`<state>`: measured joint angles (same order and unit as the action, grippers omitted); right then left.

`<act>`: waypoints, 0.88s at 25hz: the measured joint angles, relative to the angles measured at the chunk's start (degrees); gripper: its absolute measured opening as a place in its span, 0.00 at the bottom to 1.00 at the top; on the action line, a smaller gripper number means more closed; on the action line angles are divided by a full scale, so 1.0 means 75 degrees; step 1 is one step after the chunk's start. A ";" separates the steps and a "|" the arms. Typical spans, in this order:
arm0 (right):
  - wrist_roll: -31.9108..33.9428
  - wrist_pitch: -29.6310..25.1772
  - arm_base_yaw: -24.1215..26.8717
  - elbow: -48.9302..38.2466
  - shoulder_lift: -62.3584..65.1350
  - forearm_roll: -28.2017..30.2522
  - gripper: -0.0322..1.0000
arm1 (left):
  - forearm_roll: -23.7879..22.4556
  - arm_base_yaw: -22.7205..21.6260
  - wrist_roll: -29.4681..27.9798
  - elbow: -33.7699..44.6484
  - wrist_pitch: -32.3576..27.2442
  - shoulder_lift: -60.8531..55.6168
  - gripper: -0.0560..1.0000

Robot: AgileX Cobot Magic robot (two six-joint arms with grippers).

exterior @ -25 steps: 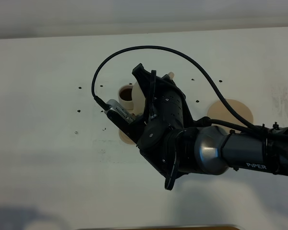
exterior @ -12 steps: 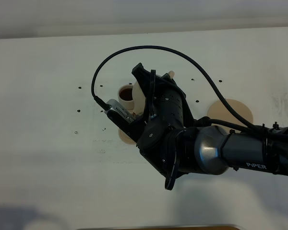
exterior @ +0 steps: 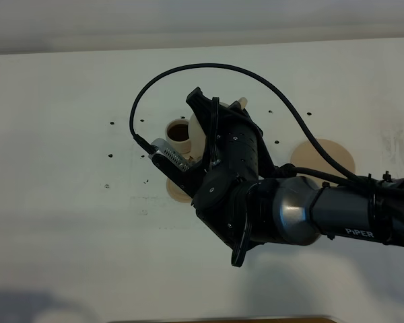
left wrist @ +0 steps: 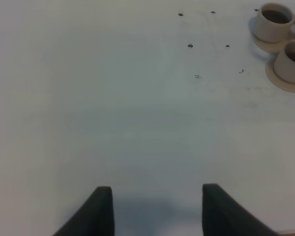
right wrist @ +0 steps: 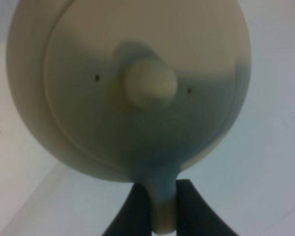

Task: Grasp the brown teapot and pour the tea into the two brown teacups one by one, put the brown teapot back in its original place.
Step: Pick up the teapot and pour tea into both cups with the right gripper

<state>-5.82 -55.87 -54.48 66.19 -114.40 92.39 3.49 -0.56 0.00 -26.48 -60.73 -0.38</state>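
The brown teapot fills the right wrist view, lid and knob facing the camera. My right gripper is shut on its loop handle. From above, the right arm covers most of the teapot, which hangs over the teacups. One teacup holds dark tea. The other teacup also shows dark liquid; from above only its saucer shows under the arm. The original place, a wide tan saucer, lies bare to the right. My left gripper is open over bare table, well away from the cups.
The white table carries small dark screw holes left of the cups. The right arm's black cable loops above the wrist. The far teacup and its saucer sit close beside the nearer one.
The right arm and teapot have shifted only very slightly over the cups. The grip on the handle has not changed.
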 joint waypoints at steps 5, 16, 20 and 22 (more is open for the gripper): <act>-0.0007 -0.0061 -0.0100 0.0000 0.0000 0.0006 0.12 | 0.0000 0.0000 0.0000 0.0000 0.0000 0.0000 0.50; -0.0024 -0.0091 -0.0142 0.0000 0.0000 0.0006 0.12 | 0.0000 0.0000 0.0000 0.0000 0.0000 0.0000 0.50; -0.0031 -0.0106 -0.0142 0.0000 0.0000 0.0006 0.12 | 0.0000 0.0000 0.0000 0.0000 0.0000 0.0000 0.50; -0.0031 -0.0124 -0.0168 0.0000 0.0000 0.0006 0.12 | 0.0000 0.0000 0.0000 0.0000 0.0000 0.0000 0.50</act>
<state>-6.05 -56.80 -55.73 66.19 -114.40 92.44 3.49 -0.56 0.00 -26.48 -60.73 -0.38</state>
